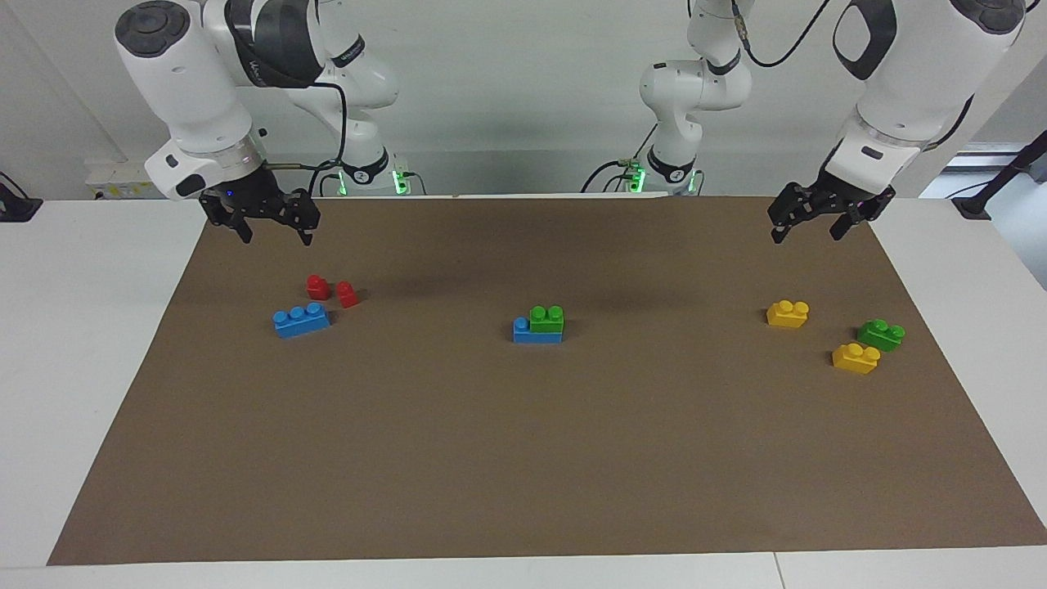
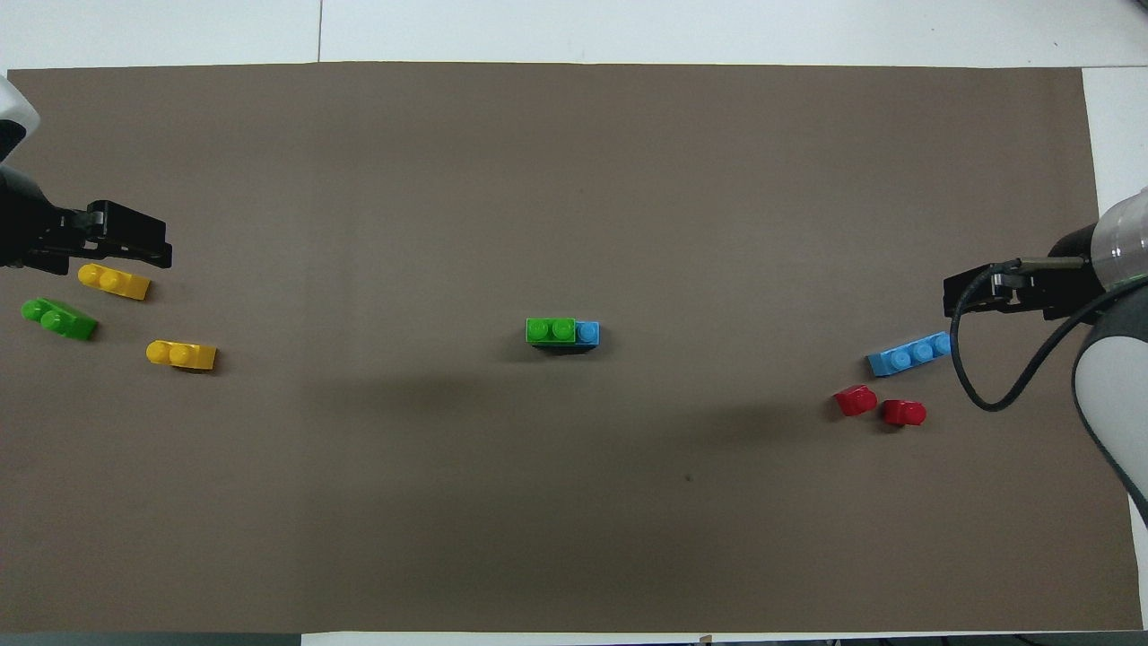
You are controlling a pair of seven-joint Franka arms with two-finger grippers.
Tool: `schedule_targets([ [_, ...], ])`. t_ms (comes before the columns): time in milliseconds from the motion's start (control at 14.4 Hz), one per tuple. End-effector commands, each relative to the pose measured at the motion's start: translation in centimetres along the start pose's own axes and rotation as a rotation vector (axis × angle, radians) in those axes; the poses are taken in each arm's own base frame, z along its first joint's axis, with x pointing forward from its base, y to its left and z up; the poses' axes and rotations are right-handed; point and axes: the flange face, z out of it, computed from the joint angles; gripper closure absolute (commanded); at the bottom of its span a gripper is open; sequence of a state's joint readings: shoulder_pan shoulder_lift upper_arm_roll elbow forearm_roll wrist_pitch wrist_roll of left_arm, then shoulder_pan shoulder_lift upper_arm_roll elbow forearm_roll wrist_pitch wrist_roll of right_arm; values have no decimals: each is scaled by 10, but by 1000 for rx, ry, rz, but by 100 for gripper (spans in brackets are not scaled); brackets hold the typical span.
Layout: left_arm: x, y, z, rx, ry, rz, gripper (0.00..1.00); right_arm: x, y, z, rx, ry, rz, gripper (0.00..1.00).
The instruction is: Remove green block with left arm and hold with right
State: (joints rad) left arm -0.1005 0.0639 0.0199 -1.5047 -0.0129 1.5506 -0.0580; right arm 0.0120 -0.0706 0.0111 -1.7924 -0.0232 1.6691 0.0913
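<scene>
Facing view: you've got both arms waiting up high, nothing held.
Green block (image 1: 546, 318): sits on the blue brick (image 1: 536, 331), mid-table.
Left gripper (image 1: 820, 214): jaws wide, over the brown mat (image 1: 523, 458) near the yellow bricks (image 1: 788, 314).
Right gripper (image 1: 267, 219): jaws wide too, over the mat by the red bricks (image 1: 331, 290).

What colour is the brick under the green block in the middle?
Blue; the blue brick under the green block shows best in the facing view.

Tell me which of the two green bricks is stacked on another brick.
The green block at the mat's middle: it sits on a blue brick. The other green brick lies directly on the mat beside two yellow ones.
</scene>
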Motion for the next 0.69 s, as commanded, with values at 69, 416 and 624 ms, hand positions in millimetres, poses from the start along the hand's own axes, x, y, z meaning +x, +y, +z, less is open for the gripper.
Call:
schedule_targets([
  [69, -9, 0, -3, -17, -3, 4, 0, 0, -1, 0, 15, 1, -11, 0],
  [416, -9, 1, -2, -16, -4, 5, 0, 1, 4, -1, 14, 1, -7, 0],
  [624, -14, 2, 2, -16, -15, 8, 0, 0, 6, -2, 15, 7, -13, 0],
])
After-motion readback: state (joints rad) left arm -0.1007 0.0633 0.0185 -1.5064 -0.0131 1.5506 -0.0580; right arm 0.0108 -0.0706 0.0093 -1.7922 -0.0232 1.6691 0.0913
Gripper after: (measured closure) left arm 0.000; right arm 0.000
